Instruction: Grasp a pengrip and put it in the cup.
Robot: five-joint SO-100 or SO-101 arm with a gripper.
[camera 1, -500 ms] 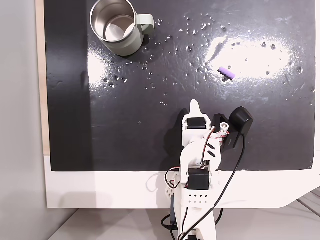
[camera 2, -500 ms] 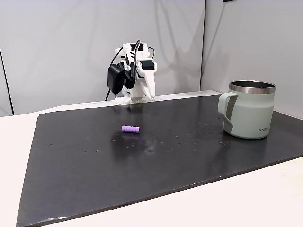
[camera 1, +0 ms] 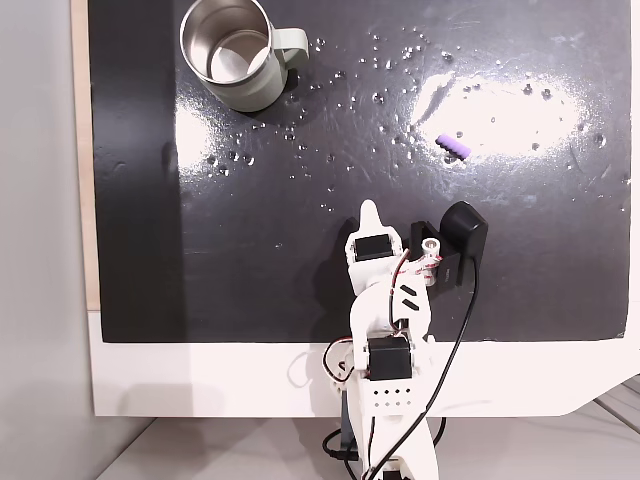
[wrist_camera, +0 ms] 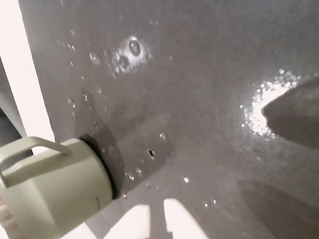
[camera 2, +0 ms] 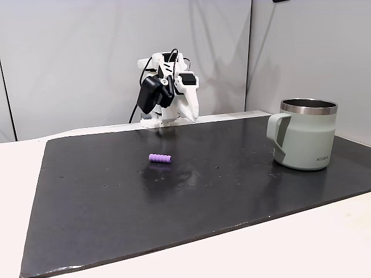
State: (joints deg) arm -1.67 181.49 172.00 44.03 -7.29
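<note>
Gripper (camera 1: 371,210) sits folded back near the arm's base, over the near edge of the black mat (camera 1: 250,250) in a fixed view; its white fingers (wrist_camera: 149,221) show at the bottom of the wrist view, close together with a narrow dark slit between them, holding nothing, though whether they are fully clenched I cannot tell. Pengrip (camera 1: 454,146) lies flat on the mat, well apart from the gripper, among water drops (camera 1: 385,62); in the other fixed view it rests in front of the arm (camera 2: 160,157). Cup (camera 1: 235,52) stands upright at the mat's far corner, handle out to the side, well apart from the pengrip (camera 2: 304,136). The wrist view shows the cup's side (wrist_camera: 50,191). Open mat lies between gripper and pengrip.
</note>
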